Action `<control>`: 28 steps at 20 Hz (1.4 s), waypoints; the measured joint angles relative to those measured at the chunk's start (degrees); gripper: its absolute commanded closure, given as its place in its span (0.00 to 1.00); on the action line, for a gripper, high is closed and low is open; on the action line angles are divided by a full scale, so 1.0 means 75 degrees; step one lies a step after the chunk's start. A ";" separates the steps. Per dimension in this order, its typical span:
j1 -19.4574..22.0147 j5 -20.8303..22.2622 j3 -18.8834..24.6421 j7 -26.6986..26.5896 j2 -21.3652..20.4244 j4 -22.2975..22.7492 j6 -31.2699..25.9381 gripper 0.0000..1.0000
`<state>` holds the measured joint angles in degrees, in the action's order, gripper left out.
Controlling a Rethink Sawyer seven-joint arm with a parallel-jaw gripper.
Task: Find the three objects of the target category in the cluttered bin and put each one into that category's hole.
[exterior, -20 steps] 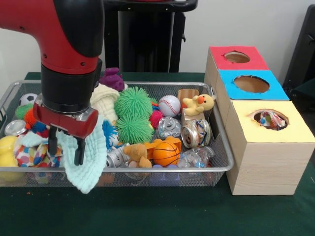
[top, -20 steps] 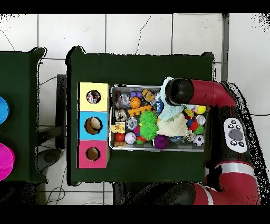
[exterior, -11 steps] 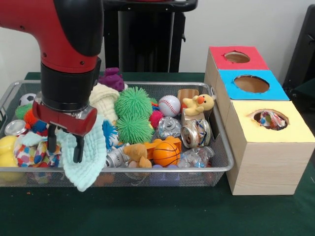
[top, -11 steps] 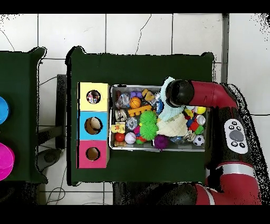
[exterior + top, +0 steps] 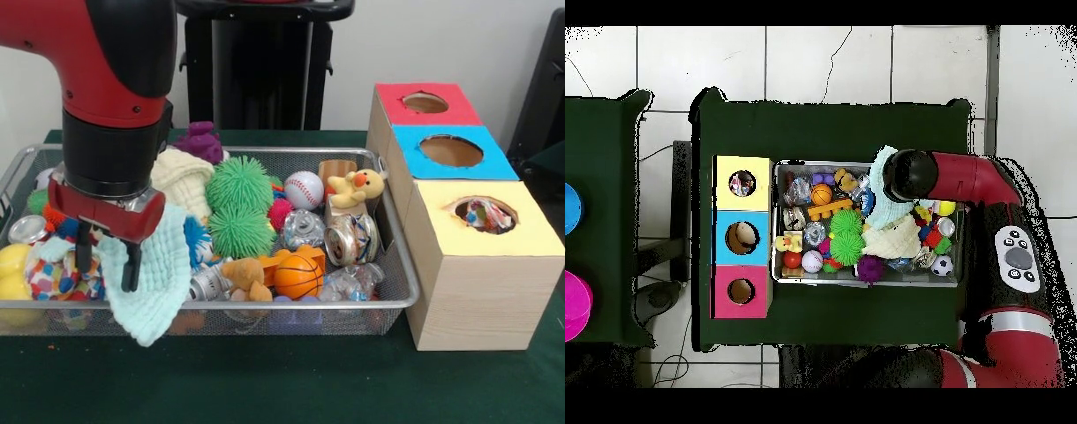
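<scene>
Gripper [image 5: 106, 265] over the wire-mesh bin [image 5: 388, 296].
Its black fingers stand apart; a quilted mint cloth [image 5: 159, 283] drapes softly beside them.

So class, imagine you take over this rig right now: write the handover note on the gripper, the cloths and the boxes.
Gripper: low over the front left of the mesh bin; open and holding nothing.
Mint cloth: hangs beside the gripper, draped over the bin's front rim.
Done: a patterned cloth shows in the hole of the yellow box, so cloths seem to be the target.
Left: get the mint cloth to the yellow box. The cream cloth and dotted cloth lie in the bin; one probably follows.
</scene>
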<state>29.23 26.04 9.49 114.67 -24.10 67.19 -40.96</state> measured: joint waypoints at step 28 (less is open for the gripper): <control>0.0057 0.0003 0.0013 0.0000 0.0031 -0.0754 -0.0495 0.00</control>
<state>29.65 26.07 9.59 114.67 -23.86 61.53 -44.67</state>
